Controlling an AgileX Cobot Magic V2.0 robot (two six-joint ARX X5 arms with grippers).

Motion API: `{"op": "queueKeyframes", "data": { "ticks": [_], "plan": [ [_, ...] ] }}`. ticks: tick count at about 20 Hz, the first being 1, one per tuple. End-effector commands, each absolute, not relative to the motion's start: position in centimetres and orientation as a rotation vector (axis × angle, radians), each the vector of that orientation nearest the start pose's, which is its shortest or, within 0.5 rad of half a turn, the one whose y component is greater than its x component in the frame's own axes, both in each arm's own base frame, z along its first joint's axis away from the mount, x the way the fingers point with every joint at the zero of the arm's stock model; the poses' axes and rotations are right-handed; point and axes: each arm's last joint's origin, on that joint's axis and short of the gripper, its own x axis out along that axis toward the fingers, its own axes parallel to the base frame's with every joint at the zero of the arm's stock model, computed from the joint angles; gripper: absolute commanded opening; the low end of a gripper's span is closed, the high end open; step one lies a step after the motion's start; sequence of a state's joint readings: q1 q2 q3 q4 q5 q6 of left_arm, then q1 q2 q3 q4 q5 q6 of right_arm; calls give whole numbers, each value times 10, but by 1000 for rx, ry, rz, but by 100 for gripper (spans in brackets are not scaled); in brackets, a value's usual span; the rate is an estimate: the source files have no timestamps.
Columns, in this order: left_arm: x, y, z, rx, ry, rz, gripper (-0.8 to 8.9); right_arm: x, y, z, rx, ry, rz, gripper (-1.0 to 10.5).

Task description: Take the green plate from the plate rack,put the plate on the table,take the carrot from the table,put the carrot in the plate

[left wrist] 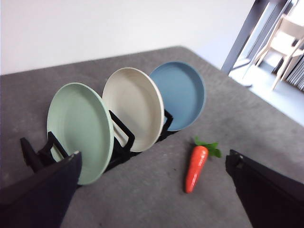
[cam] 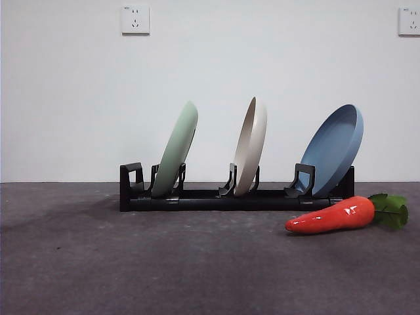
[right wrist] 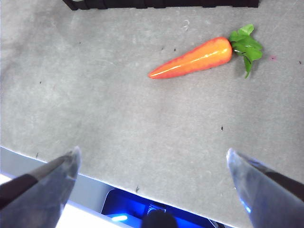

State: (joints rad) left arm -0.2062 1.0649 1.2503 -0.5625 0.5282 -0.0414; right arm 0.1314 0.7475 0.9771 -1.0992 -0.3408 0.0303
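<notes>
The green plate (cam: 176,151) stands tilted in the left slot of the black plate rack (cam: 230,199), with a cream plate (cam: 251,146) in the middle and a blue plate (cam: 333,149) at the right. The carrot (cam: 331,216) lies on the table (cam: 131,262) in front of the rack's right end, leaves pointing right. In the left wrist view, my left gripper (left wrist: 154,190) is open, above and short of the green plate (left wrist: 80,128) and the carrot (left wrist: 195,167). My right gripper (right wrist: 152,180) is open over the table's front edge, the carrot (right wrist: 192,58) ahead of it.
The rack's left end slot (cam: 131,184) holds nothing. Two wall sockets (cam: 135,20) sit on the white wall behind. In the right wrist view the table's front edge (right wrist: 95,180) is close under the gripper. A doorway and chair (left wrist: 285,42) lie beyond the table's right side.
</notes>
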Motion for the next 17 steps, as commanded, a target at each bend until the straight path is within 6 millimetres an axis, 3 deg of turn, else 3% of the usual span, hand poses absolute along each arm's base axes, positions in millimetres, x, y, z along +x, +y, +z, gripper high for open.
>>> {"op": "queueKeyframes", "data": {
  "ticks": [1,5,9,13,17],
  "plan": [
    [231,-76,401,-66,393,-708,561,110,25,325,124,873,429,555],
    [286,-116,373,-21,364,-655,561,110,25,325,131,876,426,555],
    [327,-143,334,5,376,-606,561,110,25,325,130,876,425,555],
    [353,-161,301,16,375,-576,561,110,25,325,131,878,424,554],
    [368,-170,272,27,421,-564,561,110,24,325,131,886,422,554]
  ]
}}
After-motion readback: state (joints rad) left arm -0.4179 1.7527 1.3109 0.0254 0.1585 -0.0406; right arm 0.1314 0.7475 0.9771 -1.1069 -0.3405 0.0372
